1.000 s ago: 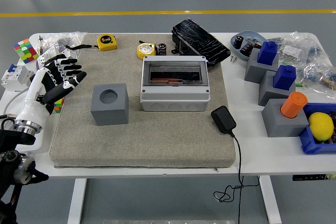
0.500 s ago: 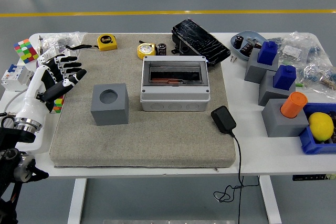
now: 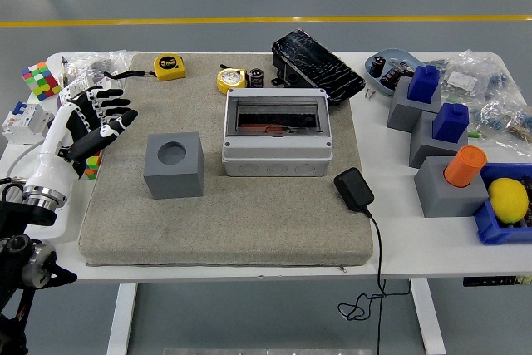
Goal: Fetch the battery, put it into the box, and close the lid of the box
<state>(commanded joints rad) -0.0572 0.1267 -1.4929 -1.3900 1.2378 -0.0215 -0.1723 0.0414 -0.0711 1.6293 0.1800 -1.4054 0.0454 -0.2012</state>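
Reach stage of battery fetch, nothing grasped yet. Nearest, in front of box [image 3: 277, 132] and off its right corner: black adapter [image 3: 353, 189], cord trailing over table [image 3: 249, 272] edge; no part in the task, best left alone. Far left of box, at edge of grey mat [image 3: 224, 222]: left hand [image 3: 93, 118], fingers [image 3: 112, 105] spread and empty. Left of box, about halfway to hand: grey block [image 3: 173, 164] with round recess; best cleared from above, not brushed.

Just behind box, off its left rear corner: small dark cylinder [image 3: 256, 77], judged to be battery, upright and likely to roll if knocked over. Slightly further left of box's rear corner: round yellow tape measure [image 3: 232, 80], close enough to crowd a wide grasp.

Advice for the step:
- Approach from above.
- Pinch across cylinder's sides with thumb and two fingers.
- Lift straight up before carrying over box's dark window.

Lid position not discernible here.
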